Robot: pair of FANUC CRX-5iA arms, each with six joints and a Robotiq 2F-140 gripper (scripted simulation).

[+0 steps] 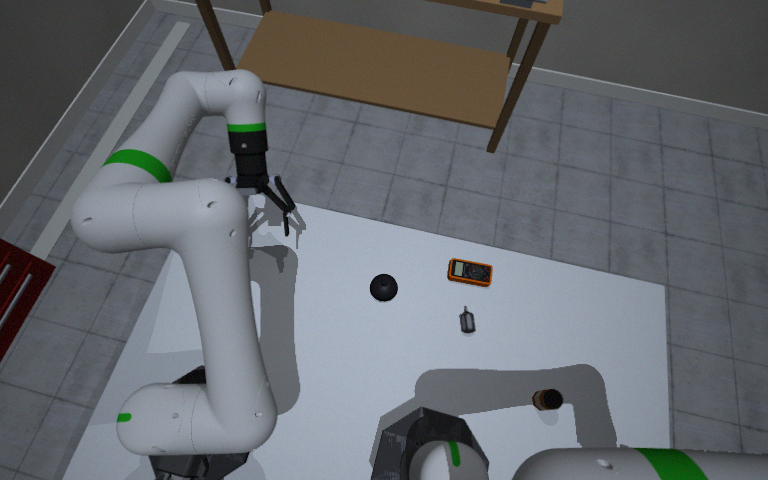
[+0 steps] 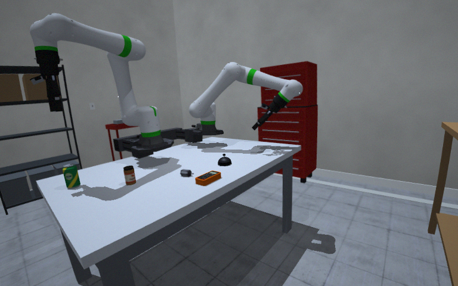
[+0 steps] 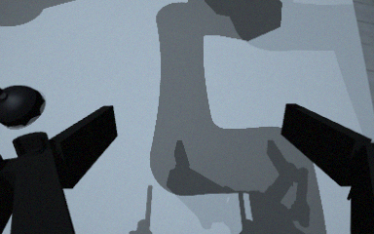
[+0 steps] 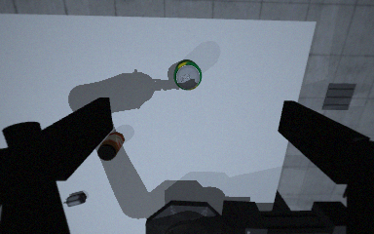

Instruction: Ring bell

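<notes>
Bell (image 1: 384, 288) (image 2: 224, 161) (image 3: 20, 106) upright on the worktop (image 1: 351, 350) (image 2: 141, 208), multimeter (image 1: 470, 272) (image 2: 208, 177) near it; left claw (image 1: 269, 229) (image 2: 254, 127) (image 3: 200, 119) and right claw (image 2: 56, 110) (image 4: 196, 115) both wide open, holding nothing, well apart from the bell; no contact with the button (image 1: 384, 282) (image 2: 223, 155) now; approach, full press and release look still to do, left arm likely the nearer choice.

Rounded pale-grey arms (image 1: 226, 305) (image 2: 94, 35) wear green bands, small dimpled screws and black angular fingers.
</notes>
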